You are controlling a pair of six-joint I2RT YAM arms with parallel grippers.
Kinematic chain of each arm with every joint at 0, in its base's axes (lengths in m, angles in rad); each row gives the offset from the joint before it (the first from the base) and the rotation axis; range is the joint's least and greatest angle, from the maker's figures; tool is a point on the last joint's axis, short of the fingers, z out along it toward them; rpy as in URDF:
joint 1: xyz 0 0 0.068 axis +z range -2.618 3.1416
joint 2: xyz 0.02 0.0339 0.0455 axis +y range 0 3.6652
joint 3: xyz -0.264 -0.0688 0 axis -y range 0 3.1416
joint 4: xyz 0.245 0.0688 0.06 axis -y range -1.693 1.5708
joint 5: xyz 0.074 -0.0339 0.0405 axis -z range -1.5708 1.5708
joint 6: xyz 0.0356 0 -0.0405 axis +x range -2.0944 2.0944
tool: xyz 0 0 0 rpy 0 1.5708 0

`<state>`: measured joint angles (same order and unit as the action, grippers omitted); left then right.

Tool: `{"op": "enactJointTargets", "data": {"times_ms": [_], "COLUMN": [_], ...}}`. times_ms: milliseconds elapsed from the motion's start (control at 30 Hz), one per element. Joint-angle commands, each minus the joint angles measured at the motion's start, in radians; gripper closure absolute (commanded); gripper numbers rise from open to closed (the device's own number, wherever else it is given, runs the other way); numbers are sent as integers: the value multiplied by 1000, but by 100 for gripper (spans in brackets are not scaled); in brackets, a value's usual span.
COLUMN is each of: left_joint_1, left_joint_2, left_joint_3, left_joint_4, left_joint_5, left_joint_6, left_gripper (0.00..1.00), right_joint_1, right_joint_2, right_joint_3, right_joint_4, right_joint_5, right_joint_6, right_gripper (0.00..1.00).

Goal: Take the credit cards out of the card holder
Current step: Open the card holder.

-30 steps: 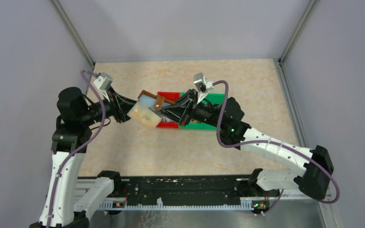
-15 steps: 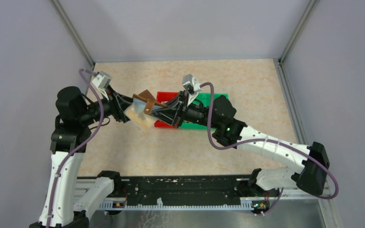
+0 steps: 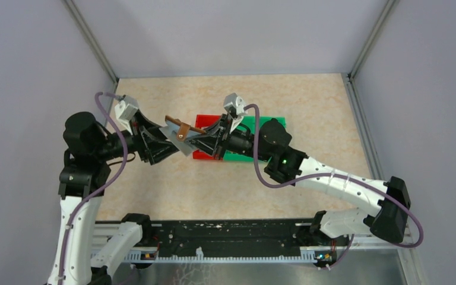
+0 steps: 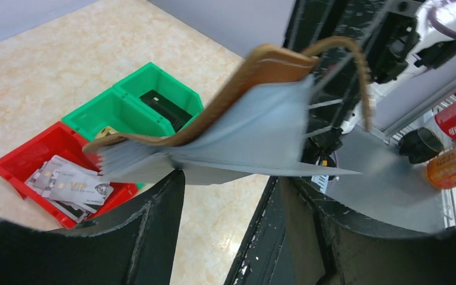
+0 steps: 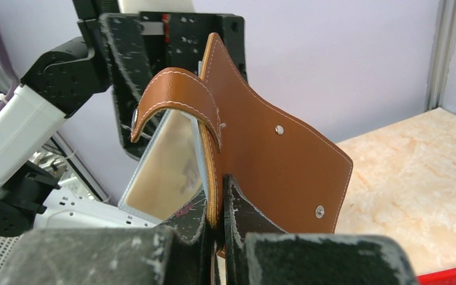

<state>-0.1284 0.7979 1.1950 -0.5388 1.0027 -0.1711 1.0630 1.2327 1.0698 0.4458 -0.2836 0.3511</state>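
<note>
Beige surface [image 3: 309,107] below; card holder [image 3: 181,132] up in mid-air, right tool [image 5: 217,189] pinching its brown edge from three o'clock; left tool [image 4: 228,184] spread at nine; light, floppy leather, so I'd grip near the fold.

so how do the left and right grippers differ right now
The right gripper is pinched shut on the edge of the brown leather card holder; the left gripper stands open, its fingers apart beside the holder's grey lining. The right one carries the holder; the left grips nothing. Both are raised above the table, meeting at the holder.
</note>
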Motion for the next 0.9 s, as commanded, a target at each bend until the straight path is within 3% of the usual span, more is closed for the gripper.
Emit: {"op": "enactJointTargets", "data": {"times_ms": [0, 267, 467, 700, 867], "left_joint_1": [-5, -5, -5, -5, -6], "left_joint_2": [-39, -63, -74, -131, -131], "left_joint_3": [-8, -33, -33, -86, -93], "left_joint_4": [105, 85, 74, 167, 117], "left_joint_5": [99, 116, -95, -170, -63], "left_joint_6": [33, 176, 283, 259, 300], "left_gripper": [34, 35, 48, 45, 29], "right_joint_1": [20, 21, 20, 21, 21], "right_joint_2": [15, 28, 15, 28, 24], "right_joint_3": [40, 52, 50, 59, 58], "right_joint_4": [27, 51, 30, 30, 40], "right_joint_5": [-94, -253, -238, -259, -281], "right_joint_6": [24, 79, 57, 67, 73], "right_gripper": [100, 100, 100, 100, 100]}}
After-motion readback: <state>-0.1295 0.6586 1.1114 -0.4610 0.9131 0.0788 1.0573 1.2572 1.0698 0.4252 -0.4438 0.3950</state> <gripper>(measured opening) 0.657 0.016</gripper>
